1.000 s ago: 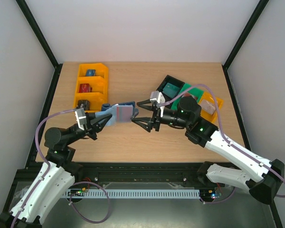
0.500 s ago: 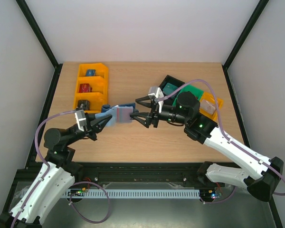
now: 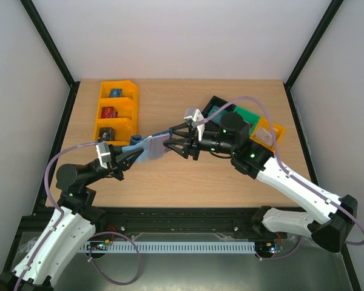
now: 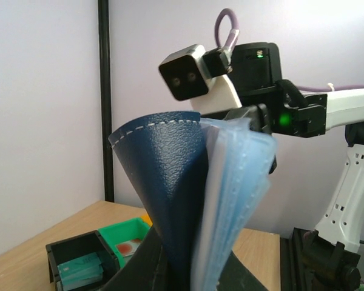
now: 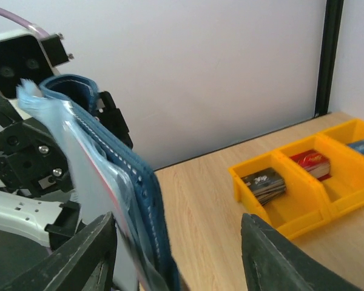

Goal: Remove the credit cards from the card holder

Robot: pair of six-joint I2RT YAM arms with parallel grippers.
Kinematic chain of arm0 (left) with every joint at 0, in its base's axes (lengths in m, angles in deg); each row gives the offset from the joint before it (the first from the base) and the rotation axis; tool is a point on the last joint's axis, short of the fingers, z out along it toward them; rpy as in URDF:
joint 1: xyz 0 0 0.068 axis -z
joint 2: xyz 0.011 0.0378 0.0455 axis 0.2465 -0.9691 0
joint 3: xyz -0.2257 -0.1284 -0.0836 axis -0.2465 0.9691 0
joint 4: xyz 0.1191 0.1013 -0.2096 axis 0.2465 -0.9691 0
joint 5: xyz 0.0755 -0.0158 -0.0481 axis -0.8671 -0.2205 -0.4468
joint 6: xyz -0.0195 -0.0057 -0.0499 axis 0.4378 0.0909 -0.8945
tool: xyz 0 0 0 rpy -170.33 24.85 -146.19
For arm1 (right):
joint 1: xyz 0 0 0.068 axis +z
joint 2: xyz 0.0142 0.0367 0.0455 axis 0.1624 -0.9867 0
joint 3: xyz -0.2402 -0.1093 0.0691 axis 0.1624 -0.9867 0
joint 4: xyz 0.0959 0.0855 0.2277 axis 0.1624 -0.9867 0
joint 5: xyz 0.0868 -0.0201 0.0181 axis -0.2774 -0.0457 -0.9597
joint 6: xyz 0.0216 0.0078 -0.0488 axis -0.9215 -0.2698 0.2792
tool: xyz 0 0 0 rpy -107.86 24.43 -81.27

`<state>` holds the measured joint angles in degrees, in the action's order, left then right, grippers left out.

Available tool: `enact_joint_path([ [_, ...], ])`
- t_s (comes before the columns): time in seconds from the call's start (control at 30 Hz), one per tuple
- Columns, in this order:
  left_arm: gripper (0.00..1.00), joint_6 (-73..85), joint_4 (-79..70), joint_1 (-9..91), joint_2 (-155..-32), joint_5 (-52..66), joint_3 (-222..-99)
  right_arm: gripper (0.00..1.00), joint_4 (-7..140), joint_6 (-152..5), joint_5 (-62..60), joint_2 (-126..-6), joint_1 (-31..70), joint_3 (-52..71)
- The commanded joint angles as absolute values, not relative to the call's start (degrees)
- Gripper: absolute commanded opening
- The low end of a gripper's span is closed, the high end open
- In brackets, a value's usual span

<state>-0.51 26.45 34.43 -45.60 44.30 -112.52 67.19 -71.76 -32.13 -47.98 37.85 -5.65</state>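
Observation:
My left gripper is shut on the dark navy card holder and holds it open above the table. In the left wrist view its navy cover and pale blue sleeves rise upright from between my fingers. My right gripper is open, its jaws straddling the holder's free end and closing on it. In the right wrist view the holder stands close to the left finger, and a pale card with a red edge shows inside the clear sleeves. The other cards are hidden.
An orange three-part bin with small card stacks stands at the back left and shows in the right wrist view. Black, green and yellow bins stand at the back right, partly behind the right arm.
My right gripper has moved only a little left, at the holder's free end. The left gripper and the holder have barely moved.

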Motion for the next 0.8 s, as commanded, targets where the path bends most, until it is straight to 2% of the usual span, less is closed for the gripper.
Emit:
enact_joint_path([
  [0.0, 0.02, 0.5, 30.6, 34.1, -45.5, 46.2, -111.9, 0.51, 71.9, -75.4, -35.6, -51.6, 38.1, -3.3],
  [0.1, 0.02, 0.1, 31.2, 34.1, -45.6, 46.1, -111.7, 0.46, 73.4, -77.0, -36.5, -54.6, 39.1, -1.1],
  [0.2, 0.02, -0.6, 31.9, 34.1, -45.6, 46.0, -111.4, 0.46, 75.9, -77.5, -37.6, -56.2, 40.2, -0.9],
  [0.3, 0.02, -1.0, 31.8, 34.2, -45.6, 45.9, -111.3, 0.51, 79.8, -78.8, -42.1, -57.5, 41.2, -2.1],
  [0.43, 0.02, -1.2, 31.0, 34.2, -45.4, 45.2, -111.1, 0.52, 81.1, -79.5, -46.3, -59.1, 42.0, -1.6],
  [0.57, 0.02, -1.4, 30.1, 34.2, -45.2, 44.3, -110.8, 0.63, 84.6, -80.6, -53.1, -59.2, 42.2, -2.0],
  [0.77, 0.02, -1.2, 29.2, 34.2, -44.8, 44.0, -110.7, 0.68, 84.1, -77.9, -54.4, -56.8, 42.4, -3.6],
])
